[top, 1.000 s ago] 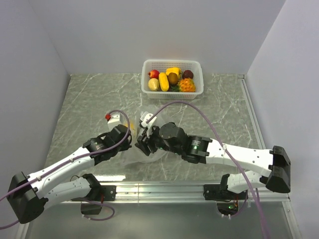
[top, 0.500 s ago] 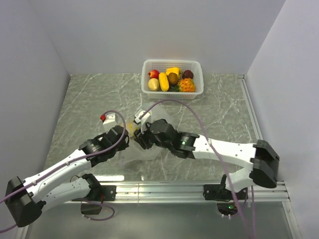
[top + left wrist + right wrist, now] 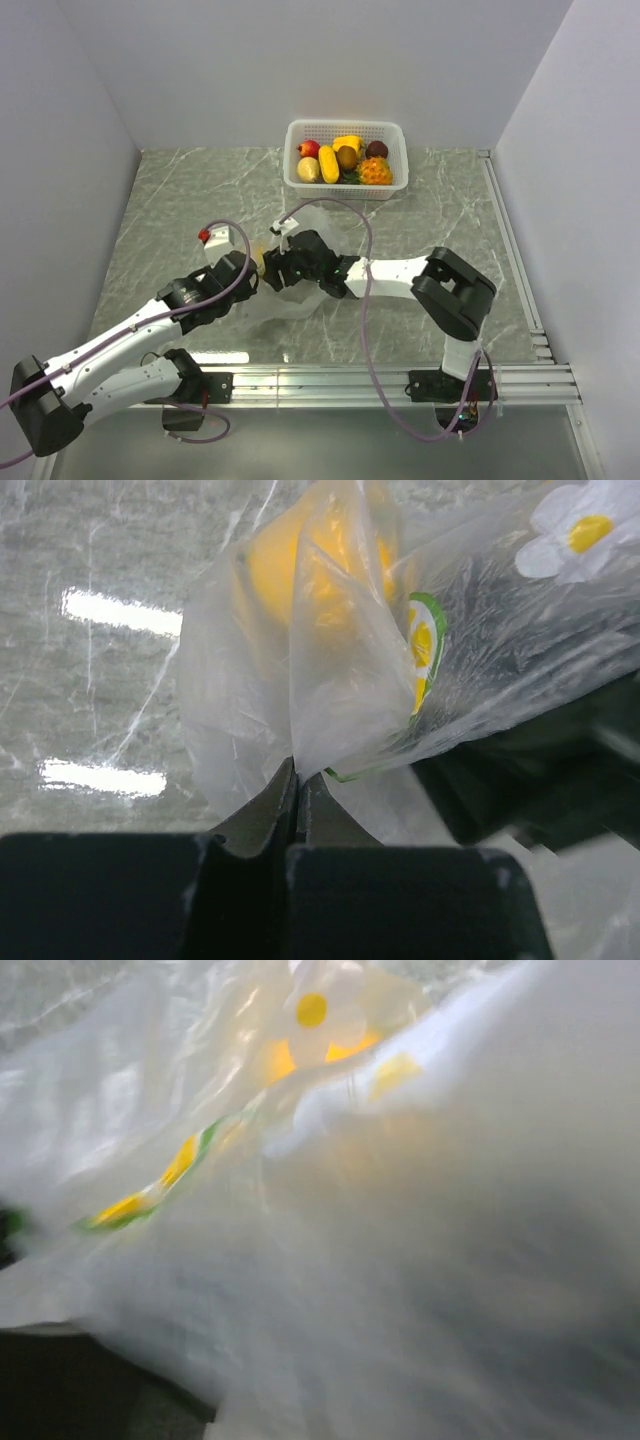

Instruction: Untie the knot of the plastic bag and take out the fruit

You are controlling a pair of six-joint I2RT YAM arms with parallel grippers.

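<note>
Plastic bag: we see the plastic bag [image 3: 285, 305] lying crumpled on the desk [image 3: 180, 200], near the front and left of the middle, between the two wrists. It is thin and clear, with a daisy print [image 3: 580, 525] in white and yellow.

Left jaws: on the left arm [image 3: 130, 335], we find the left jaws pressed together, pinching a fold of the bag [image 3: 340, 680] right at their tips.

Right jaws: the right arm [image 3: 400, 275] reaches across from the right, and its wrist sits against the bag. The right wrist view is filled with blurred plastic [image 3: 400, 1260], but the right jaws stand partly open.

Fruit in the bag: we make out one round yellow fruit [image 3: 285, 565] behind the plastic, just above the pinched fold. Whether the bag holds more, we cannot tell.

Fruit in the basket: a white basket [image 3: 395, 180] stands at the far edge of the desk, just beyond the bag. In it we see a banana [image 3: 328, 163], a kiwi [image 3: 347, 157], an orange knobbly piece [image 3: 376, 172] and a red piece [image 3: 308, 149], packed close together.
</note>
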